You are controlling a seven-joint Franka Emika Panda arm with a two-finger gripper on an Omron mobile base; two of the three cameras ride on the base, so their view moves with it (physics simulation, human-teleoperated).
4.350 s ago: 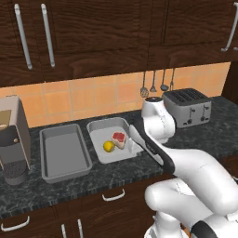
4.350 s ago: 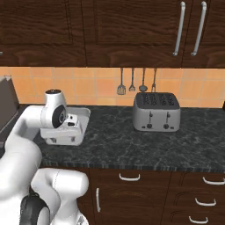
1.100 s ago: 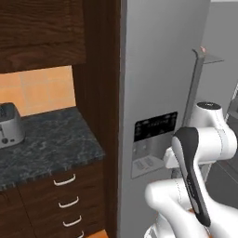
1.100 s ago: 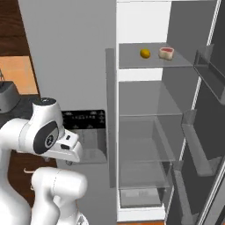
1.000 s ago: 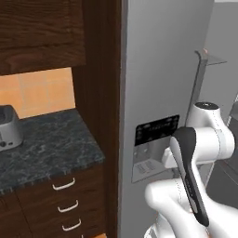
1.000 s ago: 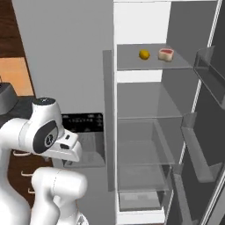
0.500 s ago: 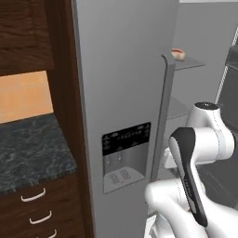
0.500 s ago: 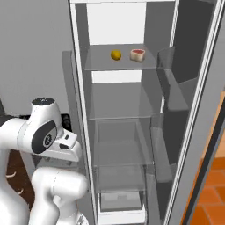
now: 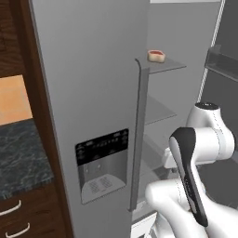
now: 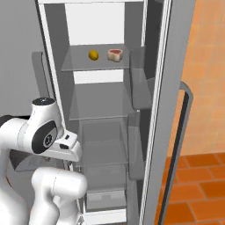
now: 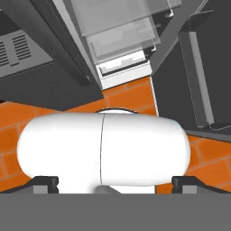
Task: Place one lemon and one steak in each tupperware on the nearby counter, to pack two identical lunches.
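Base swung fridgeward: one lemon (image 10: pixel 93 55), one steak (image 10: pixel 115 55).

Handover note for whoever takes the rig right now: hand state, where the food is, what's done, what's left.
Hand: open, holding nothing, pointing down at the orange tile floor.
Lemon and steak: side by side, apart, on the upper shelf of the open fridge.
Done: base parked in front of the fridge, door open.
Left: pick the lemon and steak off the shelf and pack them in a tupperware on the counter.
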